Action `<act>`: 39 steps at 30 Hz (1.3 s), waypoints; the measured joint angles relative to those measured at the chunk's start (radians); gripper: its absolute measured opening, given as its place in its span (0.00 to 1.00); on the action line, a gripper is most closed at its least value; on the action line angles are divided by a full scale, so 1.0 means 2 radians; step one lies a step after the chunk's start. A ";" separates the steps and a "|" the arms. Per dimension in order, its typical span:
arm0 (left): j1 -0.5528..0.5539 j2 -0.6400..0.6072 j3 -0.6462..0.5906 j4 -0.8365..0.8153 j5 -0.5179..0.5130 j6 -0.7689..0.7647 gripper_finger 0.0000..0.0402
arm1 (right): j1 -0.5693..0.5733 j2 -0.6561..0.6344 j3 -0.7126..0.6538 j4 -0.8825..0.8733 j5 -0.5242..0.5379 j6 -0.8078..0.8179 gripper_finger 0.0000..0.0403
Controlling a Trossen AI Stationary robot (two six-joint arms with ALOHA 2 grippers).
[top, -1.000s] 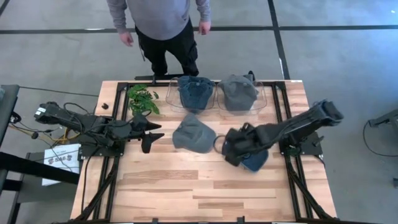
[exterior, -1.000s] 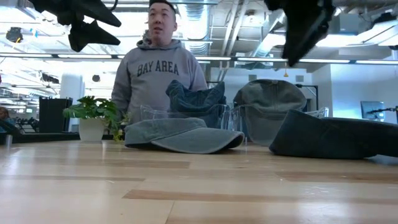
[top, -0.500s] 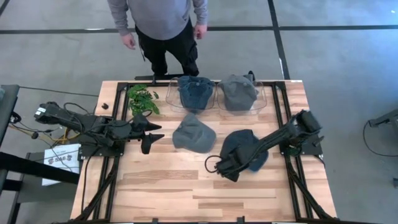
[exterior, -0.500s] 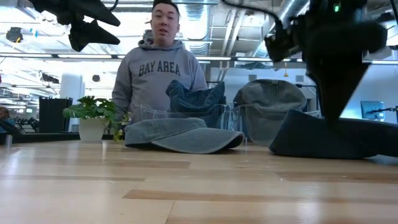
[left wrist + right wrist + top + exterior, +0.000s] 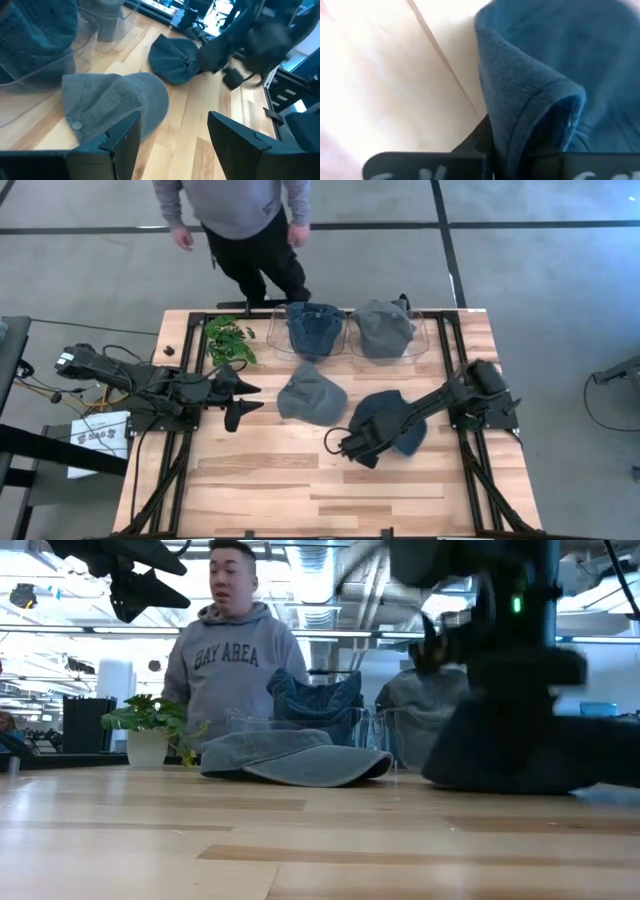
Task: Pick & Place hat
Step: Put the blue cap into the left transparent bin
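Since a second ago our right end effector [image 5: 352, 448] has dropped and clamped on the dark blue hat's [image 5: 392, 420] edge, right of the grey hat [image 5: 310, 395]. Our left end effector [image 5: 243, 398] hovers, fingers apart. Bare surface [image 5: 330, 490] lies toward the front edge.

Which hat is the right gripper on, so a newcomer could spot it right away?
Start at the wooden table and the two clear bins at its far edge. Two hats lie loose in front of them. It is the dark blue hat on the right, its edge pinched by the right gripper; its neighbour is grey.
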 joint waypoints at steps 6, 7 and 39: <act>0.000 0.000 0.000 0.020 0.000 0.001 0.56 | 0.018 -0.128 0.000 -0.002 0.089 0.050 0.01; 0.000 0.000 0.000 0.031 0.000 0.002 0.56 | 0.023 -0.155 0.000 0.001 0.114 0.051 0.01; 0.073 0.324 0.255 0.382 0.118 0.239 0.56 | -0.060 -0.444 -0.001 0.306 -0.170 -0.360 0.00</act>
